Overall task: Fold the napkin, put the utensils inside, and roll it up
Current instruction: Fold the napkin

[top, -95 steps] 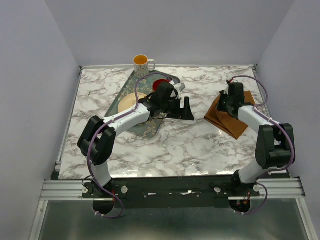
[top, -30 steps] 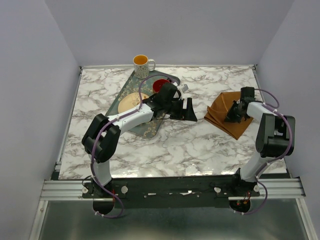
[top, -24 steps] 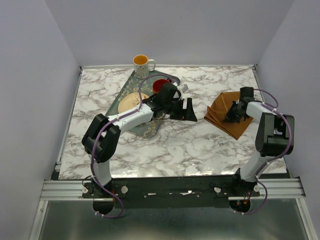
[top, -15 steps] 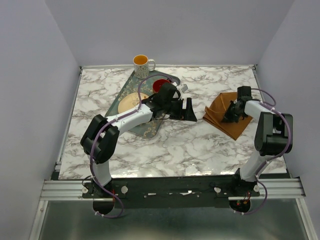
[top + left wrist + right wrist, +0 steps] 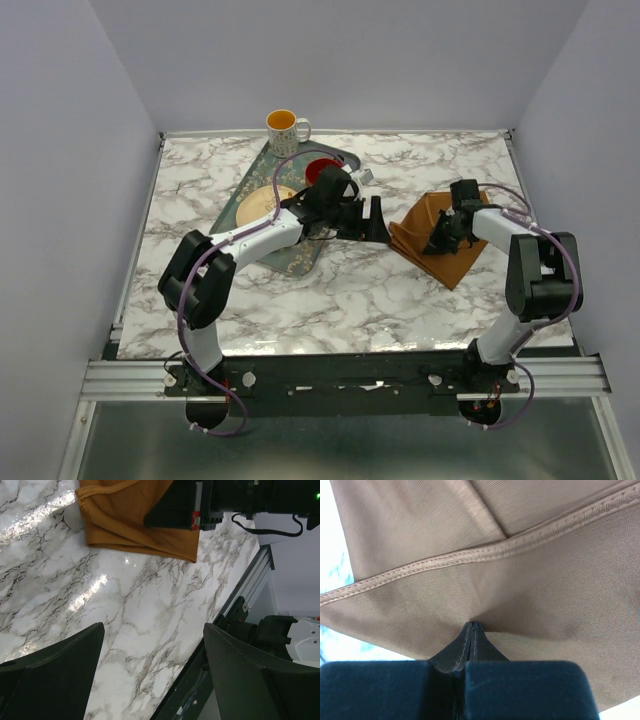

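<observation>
The rust-brown napkin point(image 5: 432, 250) lies folded on the marble table right of centre, also seen in the left wrist view point(image 5: 130, 520) and filling the right wrist view point(image 5: 495, 555). My right gripper point(image 5: 440, 238) is shut, its tips point(image 5: 472, 627) pinching a pucker of the cloth. My left gripper point(image 5: 378, 218) hovers open just left of the napkin, its fingers point(image 5: 50, 670) wide apart over bare marble with nothing between them. The utensils are hidden; my left arm covers part of the tray.
A dark green patterned tray point(image 5: 300, 255) sits at the back left with a tan plate point(image 5: 262, 200) and a red bowl point(image 5: 320, 168). A yellow-and-white mug point(image 5: 285, 127) stands behind it. The table's metal front rail point(image 5: 240, 605) shows in the left wrist view.
My right gripper has moved left and dragged the napkin with it, closer to the left gripper. The left arm has barely shifted.
</observation>
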